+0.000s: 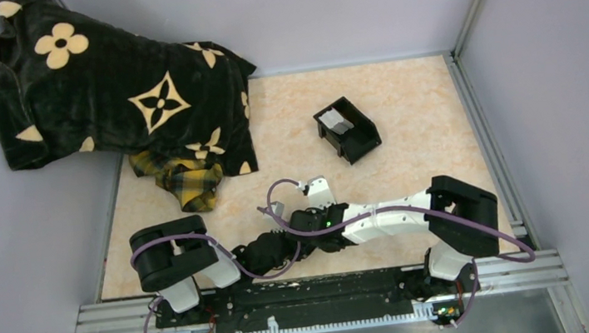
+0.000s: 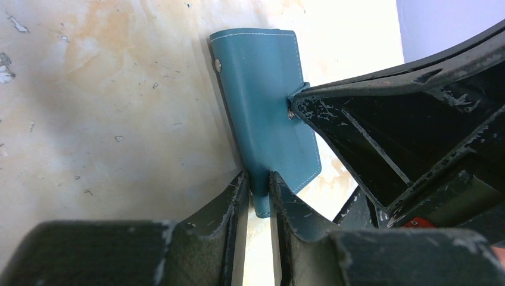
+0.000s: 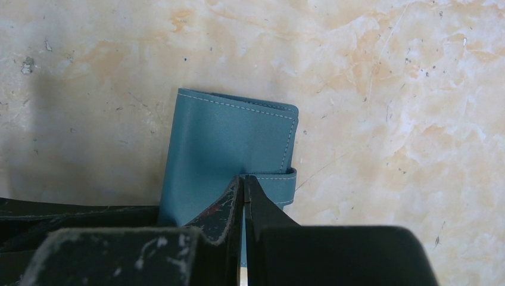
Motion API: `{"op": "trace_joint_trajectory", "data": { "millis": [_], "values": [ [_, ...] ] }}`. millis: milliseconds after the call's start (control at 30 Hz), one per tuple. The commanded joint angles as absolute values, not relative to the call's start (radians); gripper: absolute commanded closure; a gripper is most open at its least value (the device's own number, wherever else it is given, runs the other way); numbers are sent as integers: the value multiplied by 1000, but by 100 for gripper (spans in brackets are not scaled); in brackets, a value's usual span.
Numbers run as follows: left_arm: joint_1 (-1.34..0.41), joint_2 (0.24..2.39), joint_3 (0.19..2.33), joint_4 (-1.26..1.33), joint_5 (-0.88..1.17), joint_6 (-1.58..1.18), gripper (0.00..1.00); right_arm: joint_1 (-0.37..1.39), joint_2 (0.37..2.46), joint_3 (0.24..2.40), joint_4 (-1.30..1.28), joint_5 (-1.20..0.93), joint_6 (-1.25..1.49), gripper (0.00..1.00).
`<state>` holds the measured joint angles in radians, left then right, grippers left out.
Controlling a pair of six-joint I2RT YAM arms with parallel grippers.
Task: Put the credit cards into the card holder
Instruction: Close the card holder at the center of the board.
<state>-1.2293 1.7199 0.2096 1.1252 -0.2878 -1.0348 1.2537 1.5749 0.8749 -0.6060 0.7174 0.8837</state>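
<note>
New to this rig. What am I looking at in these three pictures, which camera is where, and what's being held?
The machine is two robot arms bolted at the near edge of a table, each ending in a two-finger gripper. The wide picture comes from a fixed camera above and behind them. The other two come from a camera on each wrist, looking past its own fingers. On the table are a black box with a pale card inside, a black flowered blanket and a yellow plaid cloth. The left gripper pinches one edge of the blue card holder, which looks folded. The right gripper is closed on its strap.
</note>
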Motion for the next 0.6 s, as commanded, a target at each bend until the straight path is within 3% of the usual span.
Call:
{"op": "trace_joint_trajectory", "data": {
  "millis": [0, 567],
  "values": [
    [-1245, 1772, 188, 925, -254, -1000, 74, 1267, 1588, 872, -573, 700, 902, 100],
    [-1246, 1781, 191, 937, -245, -1004, 74, 1299, 1615, 845, -572, 670, 973, 100]
  ]
}}
